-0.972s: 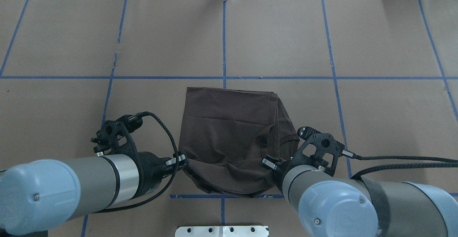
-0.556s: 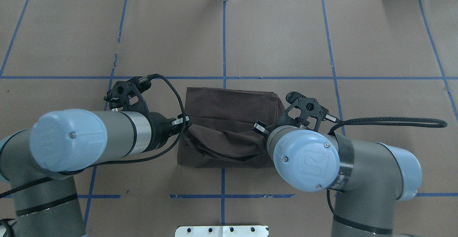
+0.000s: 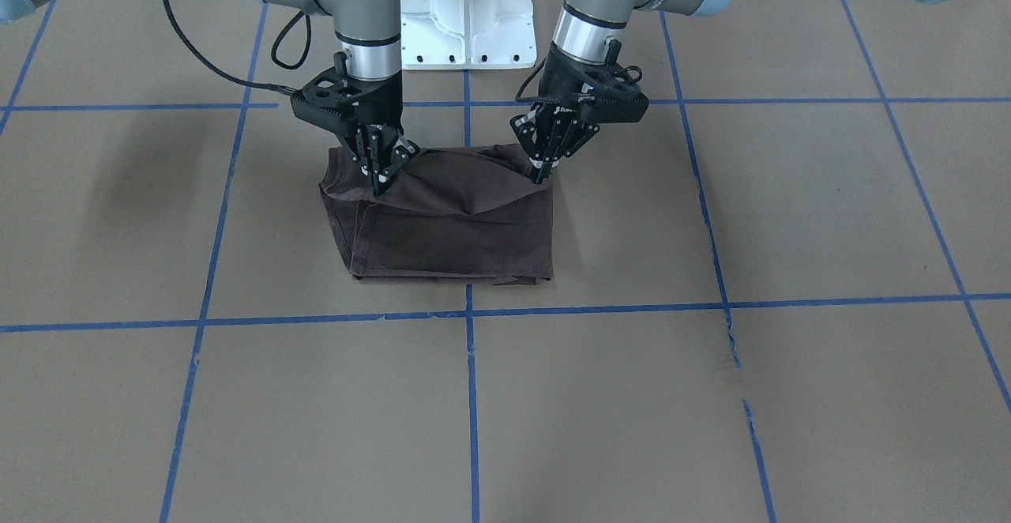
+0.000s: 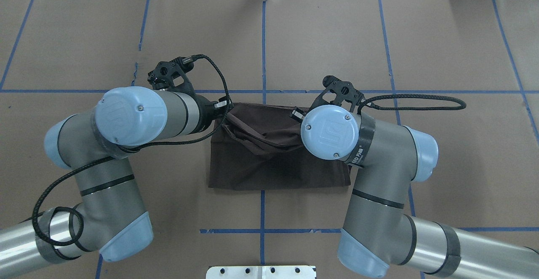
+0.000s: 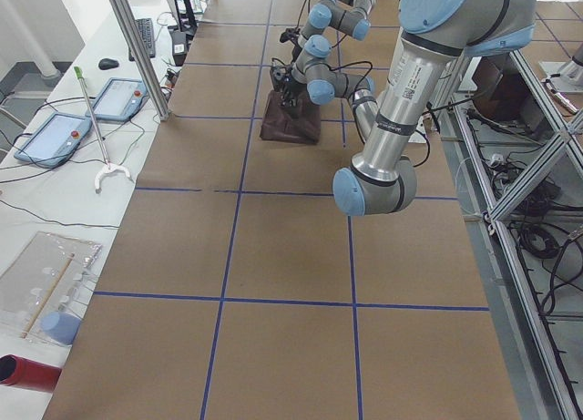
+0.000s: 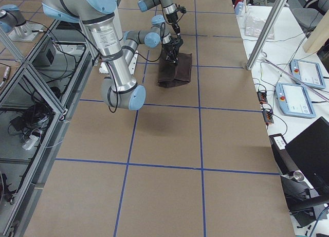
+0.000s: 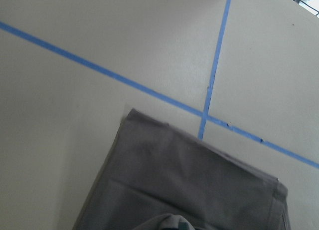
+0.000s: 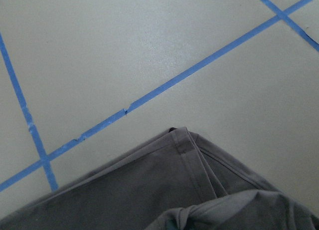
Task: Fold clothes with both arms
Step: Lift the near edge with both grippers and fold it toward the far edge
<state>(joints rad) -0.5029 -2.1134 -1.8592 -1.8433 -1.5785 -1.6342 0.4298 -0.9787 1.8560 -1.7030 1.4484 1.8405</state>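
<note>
Brown T-shirt point(image 3: 450, 231) seems mid-fold; left fingers point(image 3: 546, 158) and right fingers point(image 3: 373, 161) pinch its raised edge closed; next, lay it forward, flat.

Right pincer point(image 3: 381, 182) mostly hidden overhead under right arm point(image 4: 328, 132).

Blue tape gridlines point(image 4: 263, 47) cross the brown paper-covered table point(image 4: 328, 38).

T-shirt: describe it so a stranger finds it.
On the brown table gridded with blue tape, look in front of the white pedestal. The folded dark brown T-shirt lies there, the only cloth, pinched by the left tool and right tool.
</note>
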